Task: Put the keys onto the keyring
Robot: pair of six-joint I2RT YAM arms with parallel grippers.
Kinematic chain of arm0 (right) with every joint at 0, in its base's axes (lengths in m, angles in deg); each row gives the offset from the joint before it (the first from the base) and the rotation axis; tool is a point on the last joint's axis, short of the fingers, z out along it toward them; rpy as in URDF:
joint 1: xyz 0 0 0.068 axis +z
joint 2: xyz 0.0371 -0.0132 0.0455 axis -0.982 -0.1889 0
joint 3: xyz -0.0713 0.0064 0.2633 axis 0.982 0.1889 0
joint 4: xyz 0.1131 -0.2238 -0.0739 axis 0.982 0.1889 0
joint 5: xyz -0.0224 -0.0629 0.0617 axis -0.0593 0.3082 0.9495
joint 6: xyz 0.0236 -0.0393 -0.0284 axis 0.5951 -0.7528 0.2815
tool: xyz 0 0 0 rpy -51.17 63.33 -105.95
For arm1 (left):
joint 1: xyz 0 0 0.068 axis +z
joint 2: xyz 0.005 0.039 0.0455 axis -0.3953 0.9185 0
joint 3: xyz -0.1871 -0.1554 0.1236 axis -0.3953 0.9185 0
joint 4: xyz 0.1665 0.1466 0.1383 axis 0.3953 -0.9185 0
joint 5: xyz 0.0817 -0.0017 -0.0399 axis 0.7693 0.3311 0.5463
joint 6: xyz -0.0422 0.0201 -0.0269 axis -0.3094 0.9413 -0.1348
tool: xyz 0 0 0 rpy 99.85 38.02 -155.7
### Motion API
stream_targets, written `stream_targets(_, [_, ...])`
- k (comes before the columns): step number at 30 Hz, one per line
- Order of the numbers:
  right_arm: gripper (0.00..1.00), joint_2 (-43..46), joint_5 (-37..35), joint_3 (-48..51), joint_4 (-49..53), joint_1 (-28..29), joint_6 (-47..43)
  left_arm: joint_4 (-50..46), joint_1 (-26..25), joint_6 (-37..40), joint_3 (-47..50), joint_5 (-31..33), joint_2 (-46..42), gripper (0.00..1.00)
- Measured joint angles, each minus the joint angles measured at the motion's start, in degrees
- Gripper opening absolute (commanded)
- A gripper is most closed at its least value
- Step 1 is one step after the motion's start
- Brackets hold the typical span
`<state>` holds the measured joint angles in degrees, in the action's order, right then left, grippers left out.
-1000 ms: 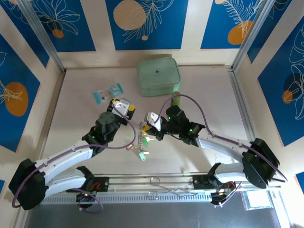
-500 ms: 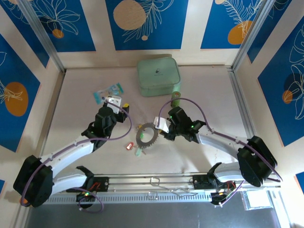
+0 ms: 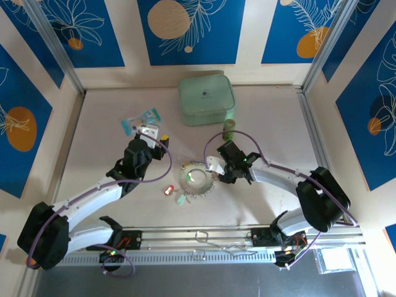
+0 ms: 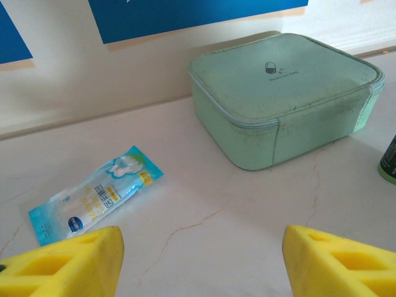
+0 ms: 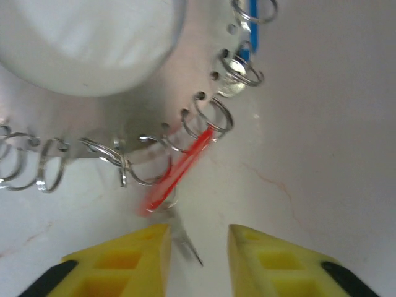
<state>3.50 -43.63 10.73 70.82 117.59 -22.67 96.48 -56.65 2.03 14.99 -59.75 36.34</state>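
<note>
The silvery keyring (image 3: 184, 180) lies flat on the table in the top view. My right gripper (image 3: 213, 166) is at its right edge. In the right wrist view the keyring (image 5: 124, 127) carries small wire loops. A red key (image 5: 182, 164) hangs from one loop, and its blurred blade reaches between my right gripper's (image 5: 198, 232) parted yellow fingers. A blue key (image 5: 250, 28) sits on another loop. A loose red key (image 3: 167, 190) and a green-headed key (image 3: 181, 199) lie left of and below the ring. My left gripper (image 3: 150, 132) (image 4: 202, 232) is open over bare table.
A mint-green square case (image 3: 206, 99) (image 4: 281, 93) stands at the back. A green bottle (image 3: 229, 127) (image 4: 388, 162) stands just in front of its right corner. A blue packet (image 3: 140, 119) (image 4: 96, 195) lies ahead of the left gripper. A metal rail runs along the near edge.
The right gripper lowered the raised keyring onto the table and its fingers parted. The left arm moved only a little.
</note>
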Motion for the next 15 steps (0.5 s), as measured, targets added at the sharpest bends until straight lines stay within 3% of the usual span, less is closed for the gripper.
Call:
stream_targets(4, [0.4, 1.0, 0.3, -0.8, 0.7, -0.7, 1.8, 0.0, 0.0, 0.0, 0.0, -0.2, 0.0, 0.68])
stream_targets(10, [0.42, 11.4, 9.5, -0.8, 0.8, -0.5, 11.7, 0.0, 0.0, 0.4, 0.0, -1.5, 0.3, 0.68])
stream_targets(15, [0.41, 14.4, 15.3, -0.7, -0.9, 3.8, 19.9, 0.0, 0.0, 0.4, 0.0, -2.2, 1.2, 0.68])
